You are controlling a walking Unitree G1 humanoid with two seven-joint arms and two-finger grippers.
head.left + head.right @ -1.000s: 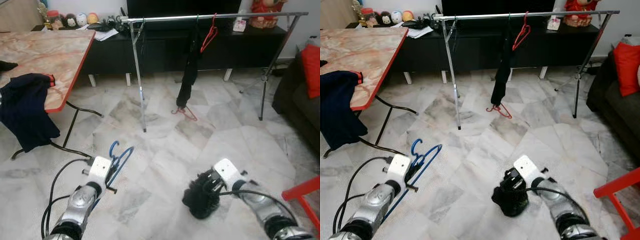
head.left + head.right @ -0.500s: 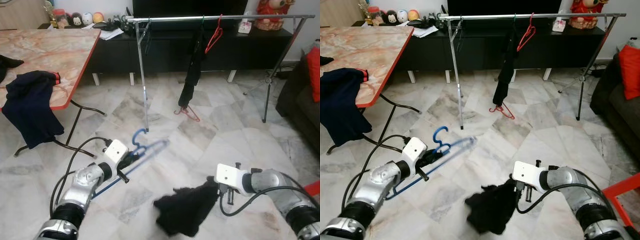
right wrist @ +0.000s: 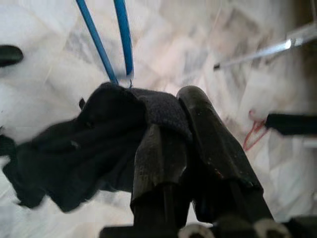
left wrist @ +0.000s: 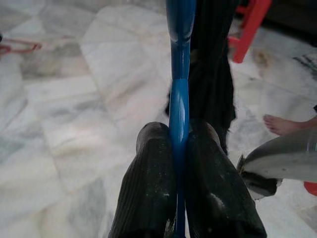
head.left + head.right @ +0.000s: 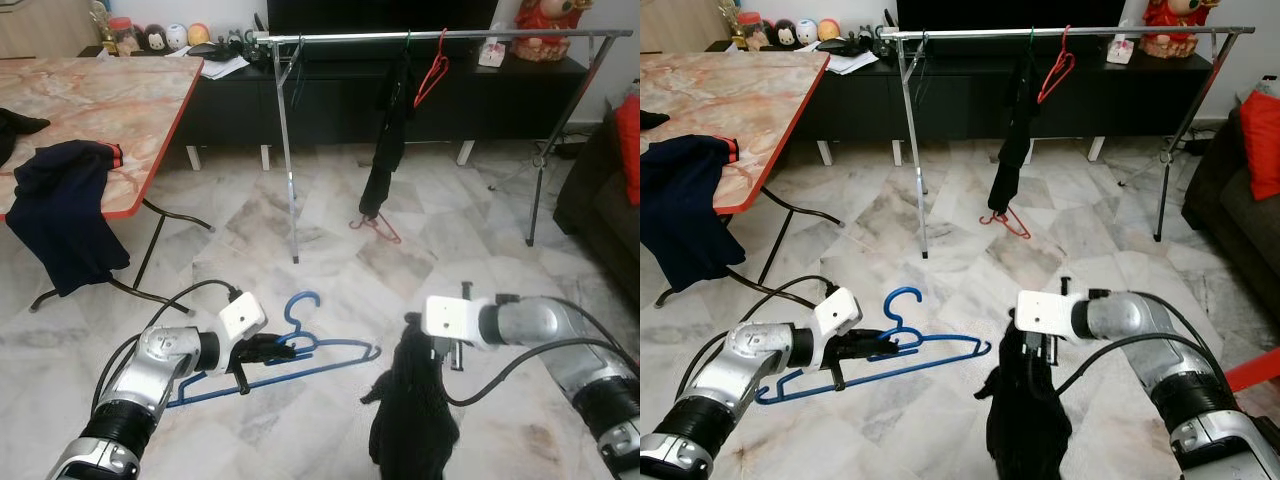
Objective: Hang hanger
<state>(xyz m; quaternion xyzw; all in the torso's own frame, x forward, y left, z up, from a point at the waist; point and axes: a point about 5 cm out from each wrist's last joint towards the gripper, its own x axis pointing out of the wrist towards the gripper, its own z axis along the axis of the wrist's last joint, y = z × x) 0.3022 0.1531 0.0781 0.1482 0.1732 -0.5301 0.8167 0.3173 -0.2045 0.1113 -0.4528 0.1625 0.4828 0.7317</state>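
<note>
Left gripper clamped tight on blue hanger; right gripper pinching black garment hanging above floor.

Left end effector clamped, arm low; right end effector clamped, forearm raised.

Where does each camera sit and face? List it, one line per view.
Left eye, right eye: head, looking down; both arms, blue hanger, black garment, clothes rail.
Left wrist: along left tool, shut on the blue hanger.
Right wrist: along right tool, shut on the black garment.
Shared: hanger and garment in all views.
</note>
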